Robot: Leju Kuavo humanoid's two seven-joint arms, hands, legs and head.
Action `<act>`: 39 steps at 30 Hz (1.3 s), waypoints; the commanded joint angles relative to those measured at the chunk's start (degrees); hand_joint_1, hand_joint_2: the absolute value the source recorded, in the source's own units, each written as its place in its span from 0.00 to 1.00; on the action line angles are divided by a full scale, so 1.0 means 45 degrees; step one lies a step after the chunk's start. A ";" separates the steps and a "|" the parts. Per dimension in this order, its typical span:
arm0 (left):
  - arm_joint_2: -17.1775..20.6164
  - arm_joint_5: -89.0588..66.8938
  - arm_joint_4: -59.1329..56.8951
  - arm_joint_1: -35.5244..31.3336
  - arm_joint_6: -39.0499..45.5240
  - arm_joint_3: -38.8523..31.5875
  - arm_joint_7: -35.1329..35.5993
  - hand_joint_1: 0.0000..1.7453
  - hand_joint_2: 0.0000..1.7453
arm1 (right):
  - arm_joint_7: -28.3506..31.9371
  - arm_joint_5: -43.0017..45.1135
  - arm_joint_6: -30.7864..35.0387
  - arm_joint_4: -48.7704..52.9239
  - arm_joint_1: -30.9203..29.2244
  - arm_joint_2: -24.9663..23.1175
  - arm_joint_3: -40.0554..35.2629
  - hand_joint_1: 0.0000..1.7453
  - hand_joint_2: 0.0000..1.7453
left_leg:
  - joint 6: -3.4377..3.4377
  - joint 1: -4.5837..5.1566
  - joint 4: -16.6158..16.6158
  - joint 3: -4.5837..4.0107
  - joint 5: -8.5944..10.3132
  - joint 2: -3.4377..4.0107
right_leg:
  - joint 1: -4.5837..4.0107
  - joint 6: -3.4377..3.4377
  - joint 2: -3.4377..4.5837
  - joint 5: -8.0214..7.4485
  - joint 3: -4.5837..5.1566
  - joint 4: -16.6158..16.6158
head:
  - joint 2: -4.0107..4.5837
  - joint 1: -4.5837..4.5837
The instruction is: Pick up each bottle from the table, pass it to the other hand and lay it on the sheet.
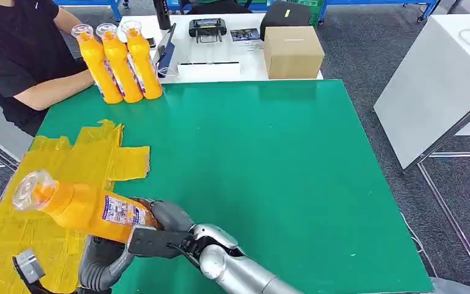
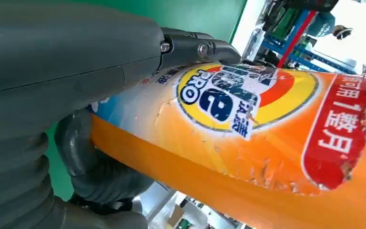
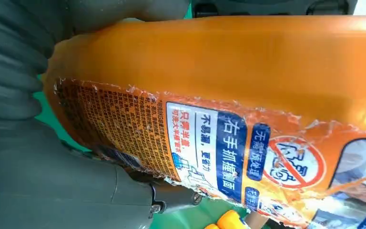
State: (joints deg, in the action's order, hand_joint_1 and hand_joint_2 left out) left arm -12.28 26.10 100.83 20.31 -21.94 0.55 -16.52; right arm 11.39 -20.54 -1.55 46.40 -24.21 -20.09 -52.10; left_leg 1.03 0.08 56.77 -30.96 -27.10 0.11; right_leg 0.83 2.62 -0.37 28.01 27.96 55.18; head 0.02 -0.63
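An orange bottle (image 1: pixel 85 209) with a clear cap hangs tilted over the near left corner of the green table (image 1: pixel 281 171), cap toward the left, above the yellow sheet (image 1: pixel 67 165). Both hands are on its base end: my right hand (image 1: pixel 159 231) wraps it from the right and my left hand (image 1: pixel 101 260) grips from below. In the left wrist view my left hand (image 2: pixel 76 71) clasps the labelled bottle (image 2: pixel 248 143). The right wrist view has my right hand (image 3: pixel 52 181) closed around the bottle (image 3: pixel 248 62). Three more orange bottles (image 1: pixel 121 61) stand at the far left corner.
A person in black sits at the far left, forearm (image 1: pixel 55 89) resting beside the standing bottles. Behind the green table, a white table carries a cardboard box (image 1: pixel 294 52), a flat white box (image 1: pixel 208 70) and a controller (image 1: pixel 207 27). Another white table (image 1: pixel 440 79) stands right.
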 commanded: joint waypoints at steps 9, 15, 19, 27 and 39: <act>-0.0409 0.0175 -0.0364 -0.1528 -0.0007 -0.0289 -0.0187 0.00 1.00 | 0.0309 0.0016 -0.0668 -0.1579 0.0513 0.0019 -0.2128 1.00 1.00 | -0.0010 -0.0020 -0.0015 0.0003 0.0015 -0.0058 | -0.0020 -0.0012 -0.0053 -0.0006 0.0008 -0.0034 | 0.0000 0.0005; -0.0453 0.0149 -0.0363 -0.1526 0.0067 -0.0344 -0.0237 0.00 1.00 | 0.0385 0.0032 -0.0779 -0.1533 0.0505 0.0019 -0.2236 1.00 1.00 | -0.0011 -0.0019 -0.0018 0.0010 0.0013 -0.0063 | -0.0019 -0.0013 -0.0057 -0.0002 0.0012 -0.0035 | 0.0000 0.0000; -0.0539 0.0109 -0.0396 -0.1522 0.0144 -0.0685 -0.0390 0.00 1.00 | 0.0705 -0.0050 -0.1101 -0.1454 0.0590 0.0019 -0.2756 1.00 1.00 | -0.0009 -0.0011 -0.0016 0.0011 0.0008 -0.0044 | -0.0011 -0.0011 -0.0039 0.0001 0.0012 -0.0026 | 0.0000 0.0000; -0.0774 0.0019 -0.0281 -0.1513 0.0257 -0.1136 -0.0557 0.00 1.00 | 0.1059 -0.0386 -0.1314 -0.1418 0.0823 0.0112 -0.2891 1.00 1.00 | -0.0013 -0.0024 -0.0019 0.0013 0.0010 -0.0058 | -0.0024 -0.0015 -0.0051 -0.0002 -0.0003 -0.0041 | 0.0000 0.0005; -0.1043 0.0174 -0.0044 -0.1543 0.0441 -0.1383 -0.0790 1.00 1.00 | 0.1136 -0.0557 -0.1336 -0.1561 0.0894 0.0070 -0.2786 1.00 1.00 | -0.0014 -0.0022 -0.0023 0.0015 0.0010 -0.0064 | -0.0022 -0.0017 -0.0057 0.0001 0.0006 -0.0042 | 0.0000 0.0000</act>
State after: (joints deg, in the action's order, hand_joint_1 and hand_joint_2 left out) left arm -15.45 26.08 100.24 20.85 -20.24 -3.54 -19.08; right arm 16.20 -21.60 -4.17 44.33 -25.12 -20.22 -58.99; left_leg 1.02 0.08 56.77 -30.97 -27.11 0.15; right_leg 0.83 2.62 -0.32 28.01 28.22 55.18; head 0.02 -0.63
